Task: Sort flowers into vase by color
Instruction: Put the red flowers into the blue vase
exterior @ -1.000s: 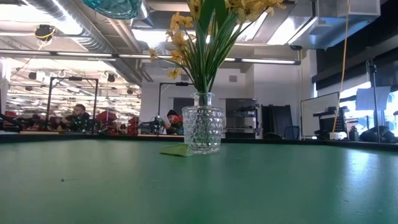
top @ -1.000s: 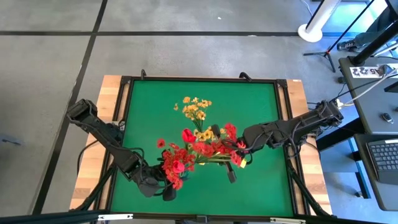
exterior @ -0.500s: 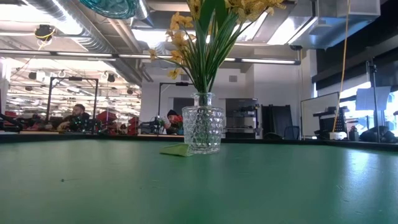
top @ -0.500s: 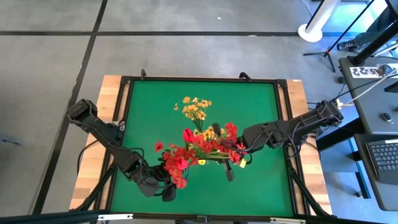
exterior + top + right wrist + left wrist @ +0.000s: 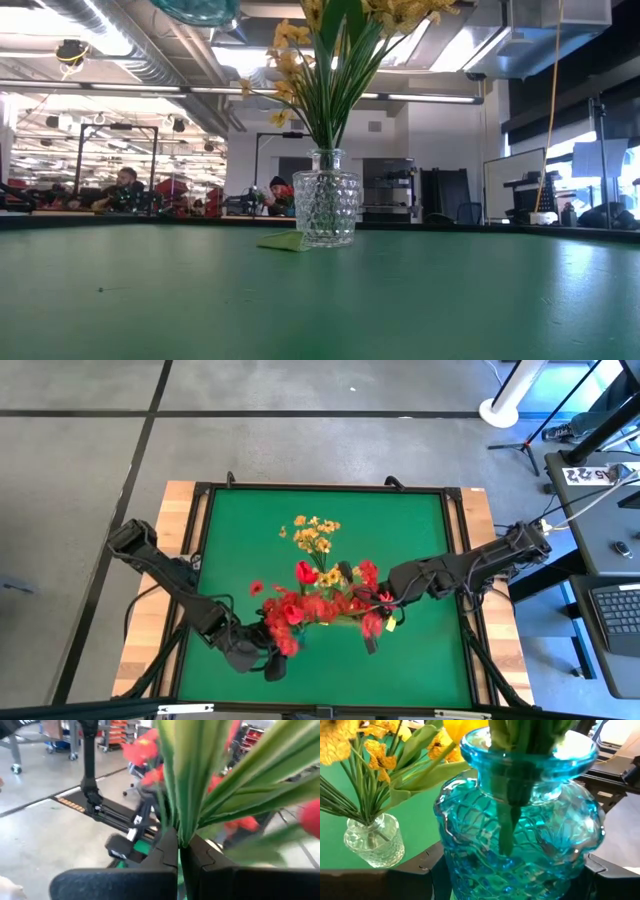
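Note:
A blue glass vase point(image 5: 520, 825) with green stems point(image 5: 512, 805) in its neck sits in my left gripper point(image 5: 265, 660) near the table's near edge. In the low view only its base point(image 5: 195, 8) shows, high above the table. Red blooms point(image 5: 285, 612) spread over it. My right gripper point(image 5: 383, 612) is shut on a bunch of green stems point(image 5: 185, 795) that runs toward those blooms. A clear glass vase point(image 5: 325, 197) of yellow-orange sprigs point(image 5: 315, 540) stands upright on its base at the table's middle. My left gripper holds the blue vase by its round body, one finger point(image 5: 427, 870) on each side of the lower bulge point(image 5: 450, 845). The vase is lifted clear of the table. My right gripper pinches several green stems and leaves point(image 5: 181, 832) together between its two fingers point(image 5: 165, 855); the stems run on away from the fingers to the red blooms point(image 5: 142, 750).
A green mat point(image 5: 400, 530) covers the table inside a dark frame point(image 5: 455, 495), with bare mat at the far corners. A small green leaf point(image 5: 283, 241) lies by the clear vase. Stands, desks and people show in the room beyond.
My left gripper has kept the blue vase nearly in place, still lifted. The red blooms above it have shifted slightly toward the far side and bunched closer to the right gripper's stems. The right gripper has stayed nearly in place.

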`<state>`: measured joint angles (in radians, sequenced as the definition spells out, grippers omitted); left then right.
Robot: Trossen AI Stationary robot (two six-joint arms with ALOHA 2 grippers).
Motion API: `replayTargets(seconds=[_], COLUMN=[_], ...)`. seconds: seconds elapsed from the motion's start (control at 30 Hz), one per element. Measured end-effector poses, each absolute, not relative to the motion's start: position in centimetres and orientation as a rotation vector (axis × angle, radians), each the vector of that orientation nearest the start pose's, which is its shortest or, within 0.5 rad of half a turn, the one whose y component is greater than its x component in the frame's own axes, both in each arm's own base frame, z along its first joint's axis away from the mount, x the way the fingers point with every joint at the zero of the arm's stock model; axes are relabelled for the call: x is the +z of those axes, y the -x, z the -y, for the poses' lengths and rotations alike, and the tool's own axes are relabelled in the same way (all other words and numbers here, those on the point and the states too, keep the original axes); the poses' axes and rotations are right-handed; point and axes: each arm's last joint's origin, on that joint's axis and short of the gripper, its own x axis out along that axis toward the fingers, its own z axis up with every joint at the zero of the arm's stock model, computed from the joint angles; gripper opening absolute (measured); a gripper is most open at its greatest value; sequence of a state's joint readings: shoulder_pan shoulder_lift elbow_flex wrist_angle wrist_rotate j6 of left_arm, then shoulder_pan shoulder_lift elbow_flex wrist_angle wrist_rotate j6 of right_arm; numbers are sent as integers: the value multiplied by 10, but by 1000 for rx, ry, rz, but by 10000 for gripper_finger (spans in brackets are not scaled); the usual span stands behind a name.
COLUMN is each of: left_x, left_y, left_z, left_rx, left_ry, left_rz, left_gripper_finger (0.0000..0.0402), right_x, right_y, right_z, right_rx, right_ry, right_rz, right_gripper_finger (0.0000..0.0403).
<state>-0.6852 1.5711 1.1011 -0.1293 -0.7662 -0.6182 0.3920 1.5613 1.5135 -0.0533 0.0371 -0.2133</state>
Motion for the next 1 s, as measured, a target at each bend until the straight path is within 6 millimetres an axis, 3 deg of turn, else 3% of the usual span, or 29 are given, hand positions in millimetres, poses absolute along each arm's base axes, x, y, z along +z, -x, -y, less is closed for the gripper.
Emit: replayTargets(seconds=[0.27, 0.57, 0.83, 1.0], left_x=[261, 269, 275, 277], left_y=[-280, -281, -274, -272], left_z=[194, 201, 209, 209], left_rx=[202, 165, 184, 187], left_ry=[211, 158, 94, 102], left_rz=[-403, -331, -276, -264], left_gripper_finger=[242, 242, 242, 242], right_x=[387, 367, 363, 362], right_y=[-349, -361, -363, -362], right_z=[-144, -149, -150, -151], right_rx=[406, 424, 421, 469], right_ry=[213, 198, 154, 155], right_rz=[-122, -195, -223, -232], right_gripper_finger=[0, 0, 1, 38])
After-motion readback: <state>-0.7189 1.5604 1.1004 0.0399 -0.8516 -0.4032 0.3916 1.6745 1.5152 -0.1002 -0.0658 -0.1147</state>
